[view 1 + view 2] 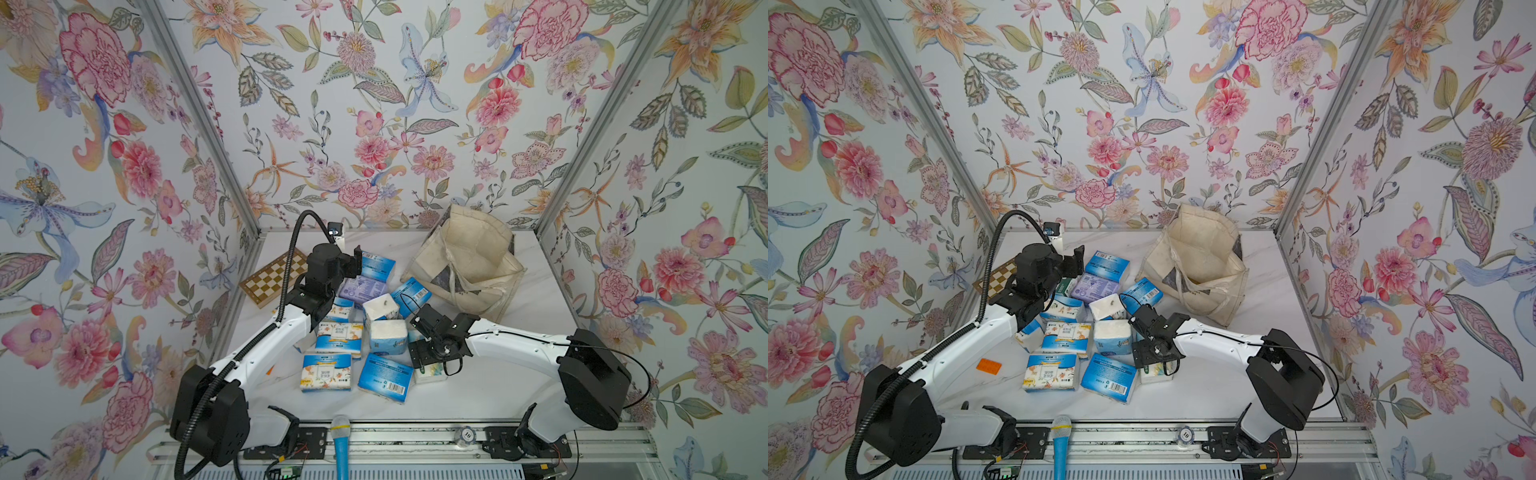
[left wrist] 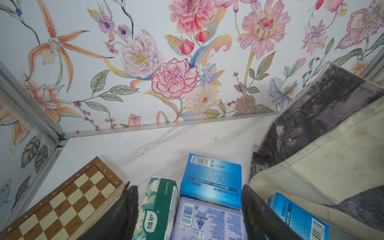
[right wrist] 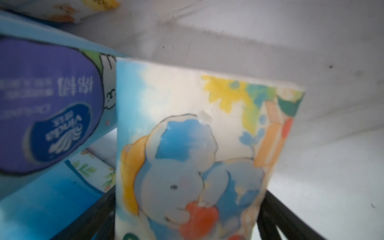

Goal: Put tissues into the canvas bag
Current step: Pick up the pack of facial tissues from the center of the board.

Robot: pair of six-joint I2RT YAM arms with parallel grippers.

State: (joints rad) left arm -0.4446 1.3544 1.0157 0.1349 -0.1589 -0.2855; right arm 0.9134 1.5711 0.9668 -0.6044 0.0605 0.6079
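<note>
Several tissues (image 1: pixel 365 324) lie in a heap mid-table in both top views. The canvas bag (image 1: pixel 469 266), cream with a dark print, slumps open at the back right and also shows in the left wrist view (image 2: pixel 332 166). My left gripper (image 2: pixel 189 188) hangs open above a lavender pack (image 2: pixel 207 220), a blue pack (image 2: pixel 209 176) and a green-white pack (image 2: pixel 158 207), holding nothing. My right gripper (image 3: pixel 187 197) points down at the heap's near right, open. Its fingers (image 3: pixel 270 207) stand close on either side of a cartoon elephant pack (image 3: pixel 187 145), which rests on the table.
A wooden chessboard (image 1: pixel 274 276) lies at the back left beside the left gripper. A blue microphone (image 1: pixel 340 444) and a poker chip (image 1: pixel 467 435) sit on the front rail. An orange sticker (image 1: pixel 988 366) is under the left arm. Flowered walls close three sides.
</note>
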